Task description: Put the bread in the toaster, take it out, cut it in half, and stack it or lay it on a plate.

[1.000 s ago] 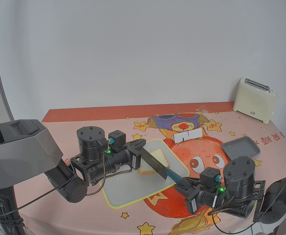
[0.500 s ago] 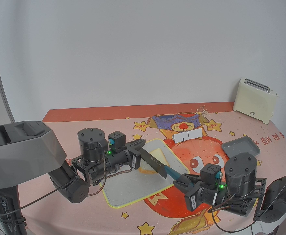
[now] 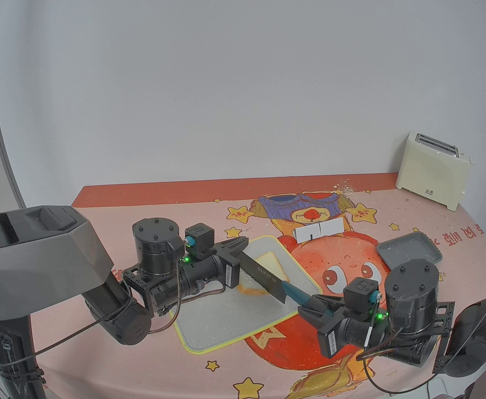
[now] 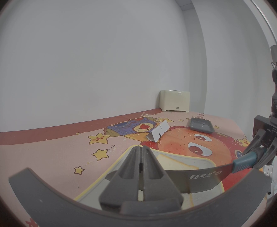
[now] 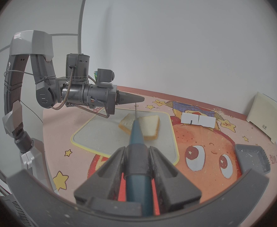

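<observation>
Near the front edge of the desk (image 3: pixel 143 211), the knife (image 3: pixel 262 277) is held by its teal handle in the right gripper (image 3: pixel 316 306), whose jaws are clamped around it. The blade is set on edge across the bread (image 3: pixel 273 264), which lies on the cutting board (image 3: pixel 215 320) at mid-desk. The blade's long axis runs from the right gripper toward the left gripper (image 3: pixel 238 246). That gripper's jaws are pressed together on nothing, just beside the bread's left side. Whether the slice is parted cannot be told. Farther off, the plate (image 3: pixel 409 250) is seen near the right edge and the toaster (image 3: pixel 434 170) at the far right corner.
</observation>
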Tool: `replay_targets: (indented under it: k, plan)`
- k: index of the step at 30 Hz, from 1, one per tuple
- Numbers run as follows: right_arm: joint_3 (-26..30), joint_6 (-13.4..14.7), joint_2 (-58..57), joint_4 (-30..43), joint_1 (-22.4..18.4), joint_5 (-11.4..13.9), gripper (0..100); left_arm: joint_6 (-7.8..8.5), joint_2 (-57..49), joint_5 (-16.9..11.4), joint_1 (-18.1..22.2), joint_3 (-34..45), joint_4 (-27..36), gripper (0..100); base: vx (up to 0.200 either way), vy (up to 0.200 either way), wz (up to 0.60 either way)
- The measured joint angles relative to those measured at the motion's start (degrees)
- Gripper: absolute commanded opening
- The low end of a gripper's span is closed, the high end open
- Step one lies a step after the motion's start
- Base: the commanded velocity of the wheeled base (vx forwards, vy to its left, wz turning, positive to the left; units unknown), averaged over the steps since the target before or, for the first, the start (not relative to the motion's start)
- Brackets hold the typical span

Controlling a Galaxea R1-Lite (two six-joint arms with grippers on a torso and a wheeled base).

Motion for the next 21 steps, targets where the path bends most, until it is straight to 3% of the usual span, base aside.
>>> replay_targets:
  k: [21]
  plan:
    - [-1.4,0.1,-0.3,0.1,-0.1,0.0,0,-0.11,-2.0,-0.6,0.0,0.5,0.8,0,0.000,0.000,0.00]
